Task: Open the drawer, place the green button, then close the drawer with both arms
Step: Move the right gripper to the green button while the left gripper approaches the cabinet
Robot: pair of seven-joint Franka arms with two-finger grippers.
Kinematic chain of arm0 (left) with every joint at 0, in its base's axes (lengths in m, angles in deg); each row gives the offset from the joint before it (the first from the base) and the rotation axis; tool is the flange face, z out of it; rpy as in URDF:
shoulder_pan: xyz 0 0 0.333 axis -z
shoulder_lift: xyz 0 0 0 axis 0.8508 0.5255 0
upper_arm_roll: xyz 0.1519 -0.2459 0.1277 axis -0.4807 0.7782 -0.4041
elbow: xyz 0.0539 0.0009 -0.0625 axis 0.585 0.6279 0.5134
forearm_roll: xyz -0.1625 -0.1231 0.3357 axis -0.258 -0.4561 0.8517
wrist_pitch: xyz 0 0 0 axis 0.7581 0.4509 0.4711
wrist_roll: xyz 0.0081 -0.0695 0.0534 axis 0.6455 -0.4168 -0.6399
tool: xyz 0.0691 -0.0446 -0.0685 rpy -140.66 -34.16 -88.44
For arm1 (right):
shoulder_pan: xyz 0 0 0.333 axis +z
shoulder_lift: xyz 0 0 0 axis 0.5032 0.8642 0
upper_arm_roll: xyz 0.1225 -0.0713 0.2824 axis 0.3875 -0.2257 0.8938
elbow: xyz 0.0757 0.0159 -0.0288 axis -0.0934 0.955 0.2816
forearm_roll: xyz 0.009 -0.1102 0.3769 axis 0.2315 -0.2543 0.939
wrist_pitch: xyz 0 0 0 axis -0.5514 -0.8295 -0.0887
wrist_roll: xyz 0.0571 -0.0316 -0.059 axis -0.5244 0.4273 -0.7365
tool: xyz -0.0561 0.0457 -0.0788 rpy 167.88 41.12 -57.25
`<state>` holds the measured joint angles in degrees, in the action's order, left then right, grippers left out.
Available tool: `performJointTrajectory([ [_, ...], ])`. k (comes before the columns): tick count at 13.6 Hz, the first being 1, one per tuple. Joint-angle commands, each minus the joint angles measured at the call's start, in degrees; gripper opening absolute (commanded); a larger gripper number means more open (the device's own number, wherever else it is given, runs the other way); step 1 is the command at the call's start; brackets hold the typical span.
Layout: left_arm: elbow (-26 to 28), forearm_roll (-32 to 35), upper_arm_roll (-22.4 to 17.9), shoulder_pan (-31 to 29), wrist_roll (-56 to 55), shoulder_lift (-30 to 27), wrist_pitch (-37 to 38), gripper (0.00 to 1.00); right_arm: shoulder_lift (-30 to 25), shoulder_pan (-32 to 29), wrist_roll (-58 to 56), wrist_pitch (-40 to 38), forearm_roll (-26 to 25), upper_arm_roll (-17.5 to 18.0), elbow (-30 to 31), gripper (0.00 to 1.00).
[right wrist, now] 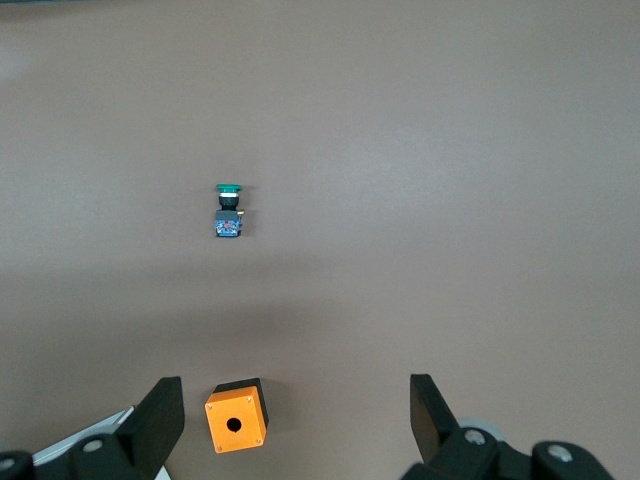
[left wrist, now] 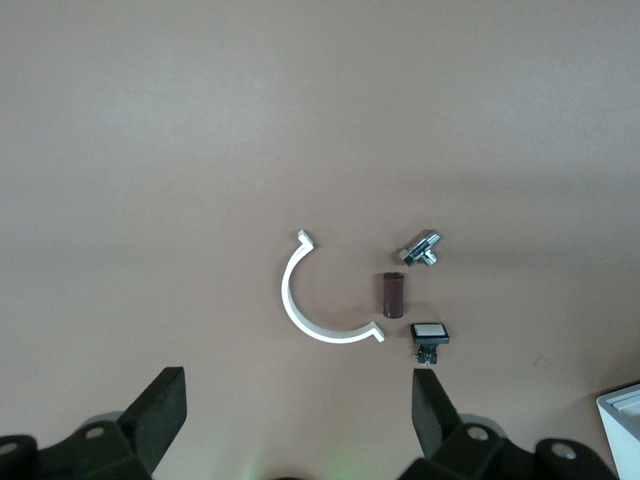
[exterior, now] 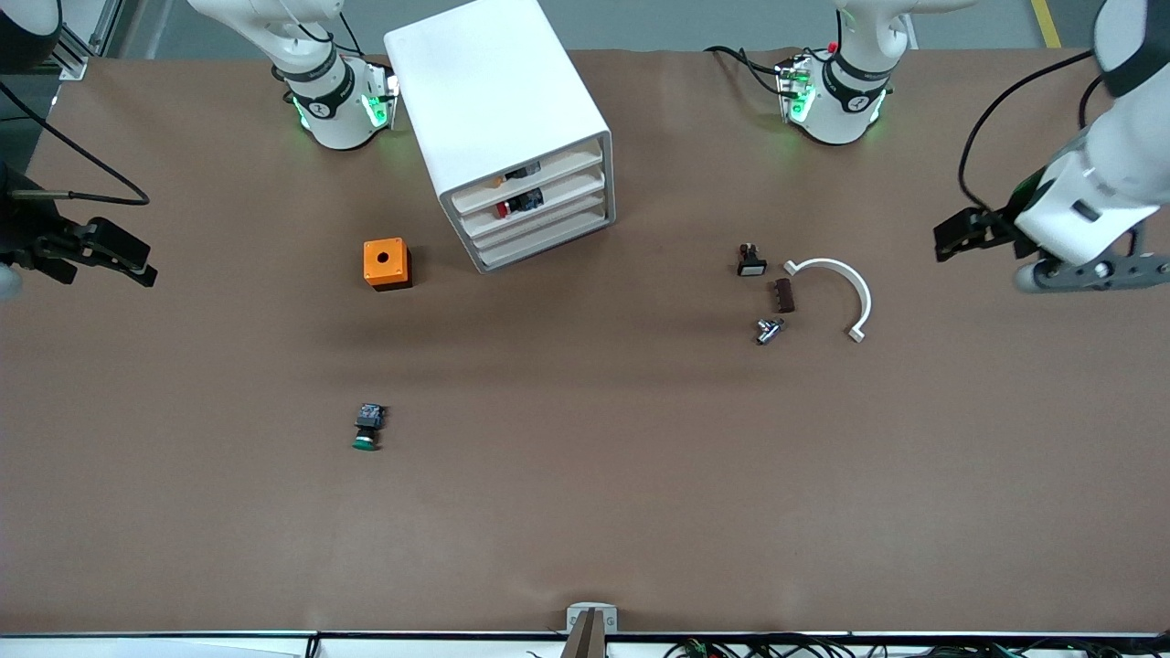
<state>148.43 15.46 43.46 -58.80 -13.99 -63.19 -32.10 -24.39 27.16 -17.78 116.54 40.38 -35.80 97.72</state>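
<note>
Front view: matte brown table (exterior: 585, 512). Glossy white boxy cabinet (exterior: 498, 100) near the robots' edge, all three ribbed tray drawers shut, third drawer (exterior: 541, 228) included. Button (exterior: 368, 428), black blocky body with round green cap, lies toward the right arm's end, nearer the camera than the orange cube (exterior: 387, 264). White plastic half-ring (exterior: 836, 291) toward the left arm's end. Left gripper (exterior: 955, 236) and right gripper (exterior: 114, 256) are over the table ends, fingers wide, empty.
</note>
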Motion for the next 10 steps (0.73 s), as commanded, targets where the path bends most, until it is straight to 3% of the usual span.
performJointTrajectory([
  [1,0.8,0.6,1.8,0.7,-0.9,3.2,-3.3,0.99,1.4,-1.3,-0.6,0.2,2.4,1.0,-0.7,1.0],
  [4,0.7,0.5,4.1,1.4,-6.8,9.0,-7.7,0.99,6.3,-0.6,-0.6,1.3,4.0,1.6,-0.7,1.0],
  [6,0.0,0.2,4.7,3.7,-16.3,13.3,-9.6,1.0,9.5,-0.4,-0.4,2.5,3.9,3.1,-0.7,1.0],
  [10,-5.6,0.1,4.7,8.6,-30.4,22.9,-11.1,1.0,16.9,1.0,0.4,9.5,4.0,3.2,-0.2,1.0],
])
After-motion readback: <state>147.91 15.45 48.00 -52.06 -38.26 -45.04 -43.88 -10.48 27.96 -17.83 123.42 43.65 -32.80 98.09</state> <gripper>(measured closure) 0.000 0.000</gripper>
